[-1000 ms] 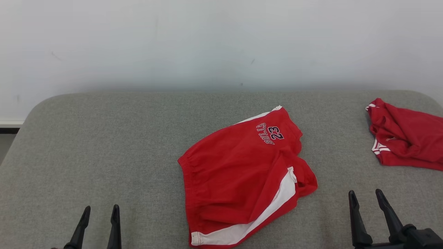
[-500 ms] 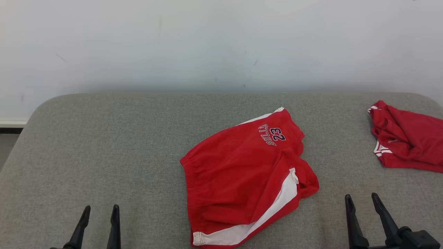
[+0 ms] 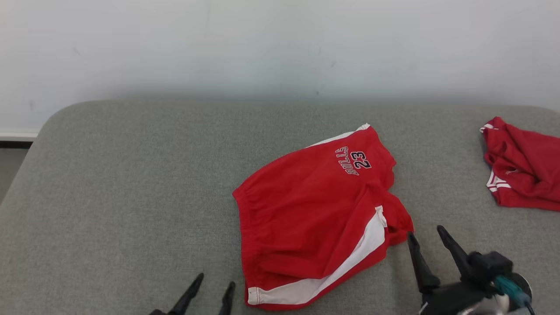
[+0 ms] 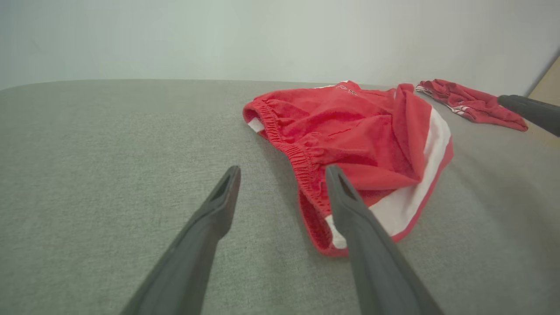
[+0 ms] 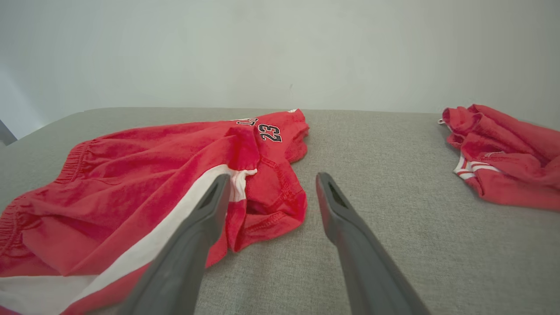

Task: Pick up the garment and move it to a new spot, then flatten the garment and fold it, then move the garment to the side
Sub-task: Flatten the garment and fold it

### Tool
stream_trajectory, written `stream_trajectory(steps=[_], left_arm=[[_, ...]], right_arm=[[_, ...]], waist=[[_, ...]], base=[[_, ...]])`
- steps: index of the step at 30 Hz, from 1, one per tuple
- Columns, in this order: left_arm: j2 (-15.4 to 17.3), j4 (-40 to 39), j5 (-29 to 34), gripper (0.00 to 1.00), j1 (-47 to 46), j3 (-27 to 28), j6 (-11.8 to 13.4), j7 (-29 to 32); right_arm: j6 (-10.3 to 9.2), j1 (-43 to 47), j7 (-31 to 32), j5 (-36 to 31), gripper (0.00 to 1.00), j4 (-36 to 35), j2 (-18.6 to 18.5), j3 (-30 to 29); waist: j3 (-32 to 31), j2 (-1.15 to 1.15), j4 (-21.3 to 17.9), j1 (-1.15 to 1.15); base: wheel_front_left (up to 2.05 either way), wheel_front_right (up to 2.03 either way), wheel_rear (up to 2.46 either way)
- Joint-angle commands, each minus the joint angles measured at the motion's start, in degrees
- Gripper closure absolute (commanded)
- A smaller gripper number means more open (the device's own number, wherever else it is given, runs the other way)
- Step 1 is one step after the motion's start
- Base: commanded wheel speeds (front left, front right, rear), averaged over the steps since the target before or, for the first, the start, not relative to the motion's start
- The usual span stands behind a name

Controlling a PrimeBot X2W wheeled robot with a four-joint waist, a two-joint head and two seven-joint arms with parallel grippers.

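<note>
Item: red shorts [image 3: 315, 210], white side stripe, "BULLS 23" print. They lie rumpled and partly doubled over near the middle of the grey cloth tabletop [image 3: 131, 183], waistband toward the robot's left, legs toward its right. Left claw [image 3: 216, 280]: released, fingers spread, empty, low beside the near corner of the waistband [image 4: 302, 162]. Right claw [image 3: 424, 231]: released, empty, just beside the turned-under leg hem [image 5: 280, 218]. Second red garment [image 3: 523, 164]: bunched at the far right, well apart. Stage, by my reading: a two-claw take at the shorts' ends, fitting either a lift to a new spot or a pull to spread them flat. Handling note: pinch the shorts alone, not the table cover. Catch elastic and hem squarely, and keep both ends level so the folds don't twist.
</note>
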Motion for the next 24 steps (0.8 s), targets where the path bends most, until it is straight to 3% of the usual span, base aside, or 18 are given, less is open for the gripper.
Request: stream_trajectory(steps=[1,9,19,20,23,24], left_arm=[[0.4,0.6,-0.5,0.0,-1.0,-0.7,0.1,-0.2],[1.1,6.0,-4.0,0.0,-6.3,-9.9,0.1,-0.2],[0.3,9.7,-6.7,0.0,-9.4,-14.4,0.1,-0.2],[0.1,10.2,-7.0,0.0,-9.5,-14.7,0.1,-0.2],[-0.5,11.7,-7.7,0.0,-10.4,-15.6,0.1,-0.2],[-0.8,12.4,-8.4,0.06,-10.6,-16.0,0.1,-0.2]], right_arm=[[-0.17,-0.9,0.0,0.3,0.0,0.6,-0.3,0.3],[-0.17,-11.3,-0.2,2.9,0.0,12.4,-0.7,6.8],[-0.17,-18.7,-1.5,6.9,0.0,21.7,-0.7,13.9],[-0.17,-19.0,-1.6,7.3,0.07,22.2,-0.6,14.4],[-0.17,-20.3,-1.8,8.6,0.7,24.2,-0.5,15.8],[-0.17,-20.6,-1.9,9.0,1.0,24.7,-0.3,16.3]], waist=[[1.1,0.0,0.3,0.0],[3.9,0.0,0.3,0.0],[5.1,0.0,1.4,0.0],[5.1,0.0,1.5,0.0],[5.2,0.0,1.6,0.0],[5.3,0.0,1.7,0.0]], base=[[0.0,0.0,0.0],[0.0,0.0,0.0],[0.0,0.0,0.0],[0.0,0.0,0.0],[0.0,0.0,0.0],[0.0,0.0,0.0]])
